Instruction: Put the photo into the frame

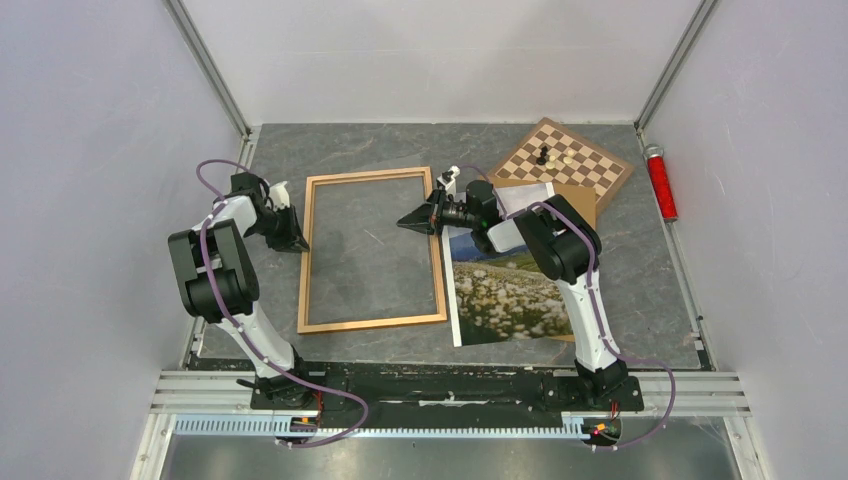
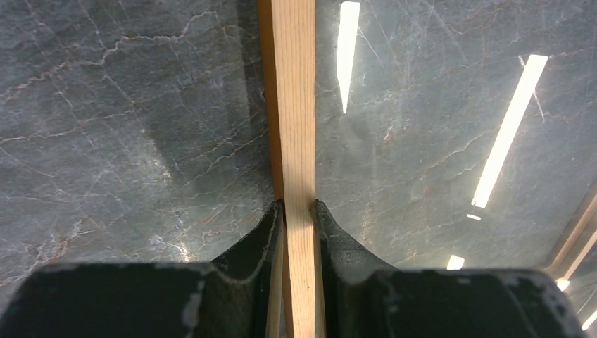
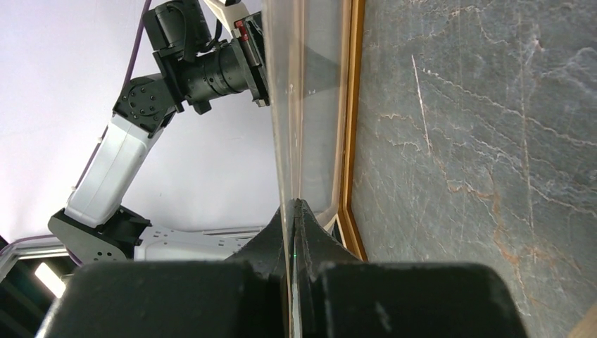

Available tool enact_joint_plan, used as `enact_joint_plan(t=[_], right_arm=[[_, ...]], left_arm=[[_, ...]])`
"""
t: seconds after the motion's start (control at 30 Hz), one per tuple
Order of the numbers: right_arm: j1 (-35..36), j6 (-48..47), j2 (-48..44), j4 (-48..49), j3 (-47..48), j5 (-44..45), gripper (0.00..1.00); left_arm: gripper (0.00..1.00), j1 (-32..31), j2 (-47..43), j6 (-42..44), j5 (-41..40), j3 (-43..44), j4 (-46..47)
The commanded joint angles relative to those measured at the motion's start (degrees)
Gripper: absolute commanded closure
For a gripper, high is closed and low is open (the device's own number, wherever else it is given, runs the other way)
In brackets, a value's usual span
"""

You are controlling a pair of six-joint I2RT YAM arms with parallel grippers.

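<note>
Left tool [image 2: 297, 206] clamping frame [image 2: 294, 105] rail, right tool [image 3: 296, 205] pinching clear pane [image 3: 313, 105]

Tabletop [image 1: 640, 290]: dark grey, marble-veined, lay beneath both sets of jaws. Walls [image 1: 440, 50]: plain pale panels stood beyond and beside them, joined by aluminium posts [image 1: 205, 65].

Light-brown frame [image 1: 372, 324], grey veined table [image 1: 640, 290], checkered chessboard [image 1: 580, 165]

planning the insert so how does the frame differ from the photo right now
The frame is an open light-wood outline with the table showing through; the photo is a solid sheet printed with a meadow landscape. The left gripper clamps the frame's left rail; no gripper holds the photo. Both are similar-sized rectangles lying on the table.
</note>
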Motion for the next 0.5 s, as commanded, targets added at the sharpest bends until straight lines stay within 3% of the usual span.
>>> enact_joint_plan(t=[0.0,0.47], right_arm=[[0.26,0.1,1.23,3.46,1.02,-1.08,1.0],[0.69,-3.07,3.24,2.25,3.7,-1.87,1.0]], left_arm=[[0.89,-1.18,0.21,-1.1,-1.22,-1.27,2.23],[0.89,-1.24,0.52,-0.84,-1.27,-1.53,2.23]])
